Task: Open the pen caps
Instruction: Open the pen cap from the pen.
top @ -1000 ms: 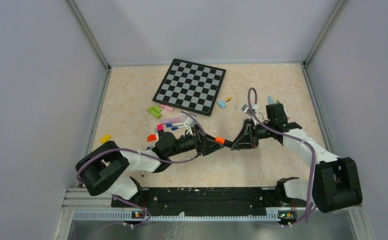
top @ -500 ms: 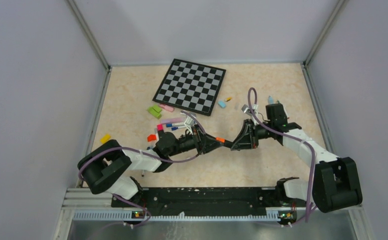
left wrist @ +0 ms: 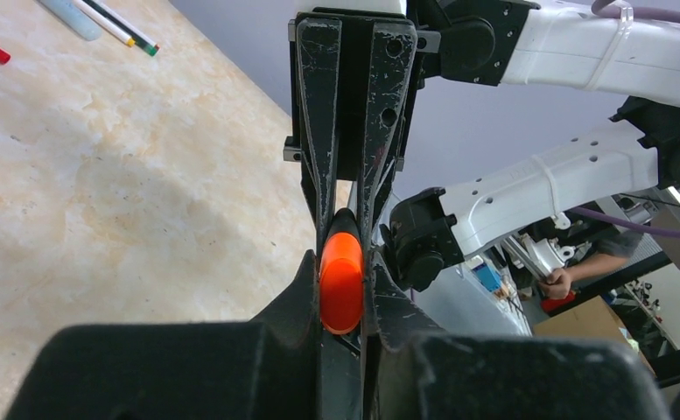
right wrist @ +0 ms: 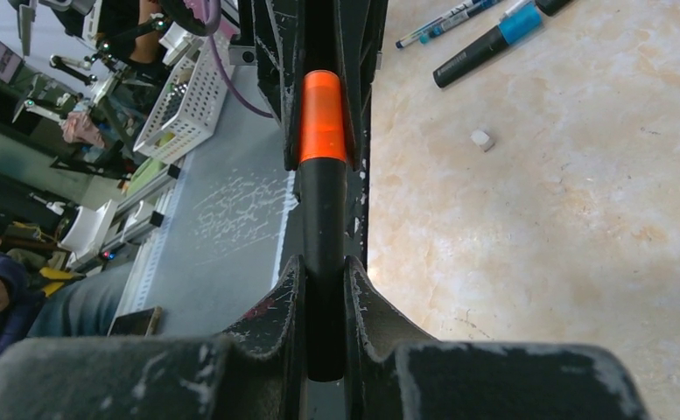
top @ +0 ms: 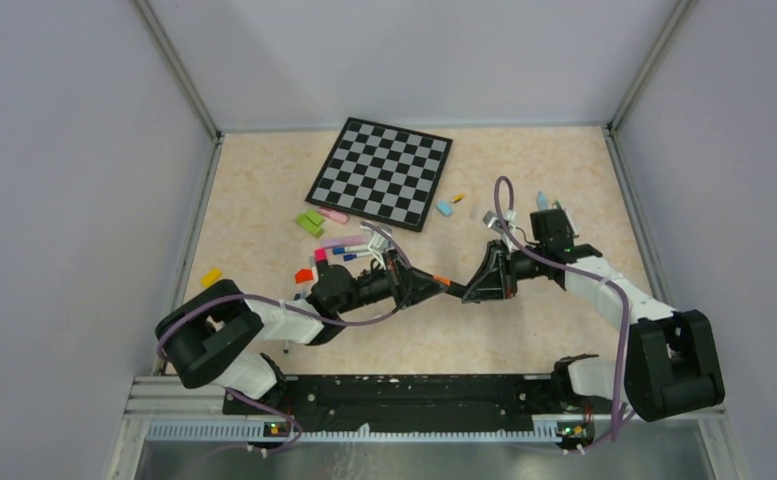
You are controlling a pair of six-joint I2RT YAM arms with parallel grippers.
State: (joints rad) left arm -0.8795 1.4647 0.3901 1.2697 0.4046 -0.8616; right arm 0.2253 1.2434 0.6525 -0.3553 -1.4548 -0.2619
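Observation:
A black pen (right wrist: 323,236) with an orange pen cap (left wrist: 341,280) hangs level above the table between my two arms. My left gripper (left wrist: 343,262) is shut on the orange cap, with both pads pressed against its sides. Facing it tip to tip, my right gripper (right wrist: 323,271) is shut on the black barrel. From above, only a sliver of the orange cap (top: 443,281) shows between the left gripper (top: 427,284) and the right gripper (top: 472,287). The cap sits on the pen where orange meets black (right wrist: 323,118).
The checkered board (top: 381,172) lies at the back. Loose pens (top: 349,247) lie just behind my left arm, with green caps (top: 310,223), a red cap (top: 304,276), a yellow cap (top: 210,276) and a cyan cap (top: 445,208) scattered about. A black marker (right wrist: 494,42) and a small white piece (right wrist: 481,138) lie below the left wrist.
My left gripper has slid right over the orange cap and closed on it, so less orange shows between the grippers. The right gripper has kept its grip and place.

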